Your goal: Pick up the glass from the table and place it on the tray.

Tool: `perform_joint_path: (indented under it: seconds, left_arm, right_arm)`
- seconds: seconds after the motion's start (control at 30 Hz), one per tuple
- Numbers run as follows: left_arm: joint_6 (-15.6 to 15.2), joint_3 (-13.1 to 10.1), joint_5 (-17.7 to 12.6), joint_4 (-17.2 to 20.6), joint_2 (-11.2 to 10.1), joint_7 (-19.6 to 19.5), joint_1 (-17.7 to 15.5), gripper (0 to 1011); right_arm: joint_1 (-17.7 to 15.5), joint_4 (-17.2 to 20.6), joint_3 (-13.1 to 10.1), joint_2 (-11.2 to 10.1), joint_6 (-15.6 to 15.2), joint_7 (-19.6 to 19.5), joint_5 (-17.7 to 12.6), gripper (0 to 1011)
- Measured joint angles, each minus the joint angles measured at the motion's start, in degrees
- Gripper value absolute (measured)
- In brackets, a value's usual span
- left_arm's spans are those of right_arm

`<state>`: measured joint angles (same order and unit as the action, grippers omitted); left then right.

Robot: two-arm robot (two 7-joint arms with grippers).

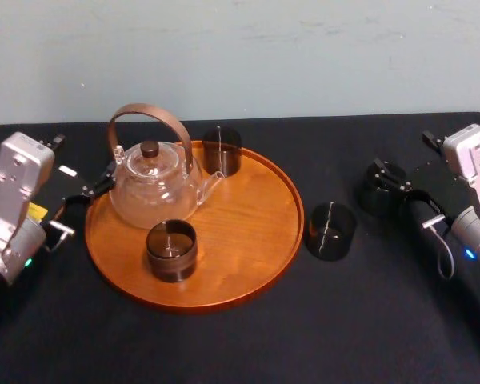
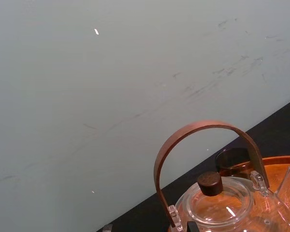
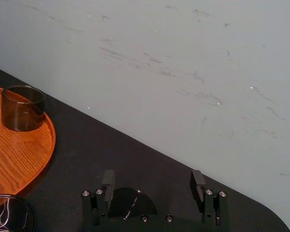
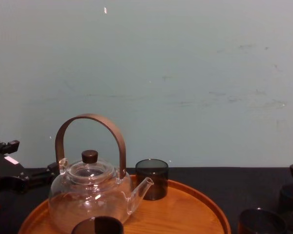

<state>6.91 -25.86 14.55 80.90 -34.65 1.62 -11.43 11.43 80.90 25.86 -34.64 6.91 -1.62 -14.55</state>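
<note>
1. Head view showed the glass (image 1: 330, 230) standing upright, mouth up, on the black tabletop (image 1: 224, 344). It sat just right of the tray (image 1: 248, 240), close to the rim but not touching it.
2. I judged it light, stiff, smooth and breakable. The wall looked thin and slick, so a squeeze across the middle of the wall, gentle and level, seemed the safest hold. Pinching the lip would risk a slip or a chip.
3. It was a short, straight-sided tumbler of smoky dark glass. It was see-through, with a bright glint running down its inside.
4. My right claw (image 3: 152, 182) was empty, with its fingers (image 3: 108, 180) spread wide. It hung low over the tabletop near the glass, to the glass's right and a little toward the wall.
5. The tray already carried a clear glass teapot (image 1: 154, 188) with a brown hoop handle. It also held two matching dark tumblers, one at the front (image 1: 171, 250) and one at the back (image 1: 222, 150). The tray's right half lay bare, which I took for the easiest landing spot.
6. My left claw (image 1: 92, 190) sat parked just beyond the tray's left rim beside the teapot, its fingers apart and holding nothing.
</note>
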Motion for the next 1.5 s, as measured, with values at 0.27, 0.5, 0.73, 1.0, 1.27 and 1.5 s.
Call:
perform_joint_path:
  seconds: [0.27, 0.5, 0.73, 1.0, 1.27, 1.5]
  left_arm:
    - [0.0, 0.0, 0.0, 0.0, 0.0, 0.0, 0.0, 1001]
    - [0.0, 0.0, 0.0, 0.0, 0.0, 0.0, 0.0, 1001]
    - [0.0, 0.0, 0.0, 0.0, 0.0, 0.0, 0.0, 1002]
    - [0.0, 0.0, 0.0, 0.0, 0.0, 0.0, 0.0, 1001]
    - [0.0, 0.0, 0.0, 0.0, 0.0, 0.0, 0.0, 1001]
    - [0.0, 0.0, 0.0, 0.0, 0.0, 0.0, 0.0, 1001]
  right_arm:
    - [0.0, 0.0, 0.0, 0.0, 0.0, 0.0, 0.0, 1002]
    - [0.0, 0.0, 0.0, 0.0, 0.0, 0.0, 0.0, 1002]
    - [-0.61, 0.76, -0.9, 0.01, -0.62, 1.78, -0.65, 1002]
    - [-3.64, 5.68, -2.63, -1.74, -2.79, 3.92, -1.44, 1002]
    - [-8.14, 12.36, -4.46, -4.07, -5.01, 5.19, -2.19, 1002]
    - [-13.64, 18.42, -6.5, -6.3, -6.74, 6.35, -3.36, 1002]
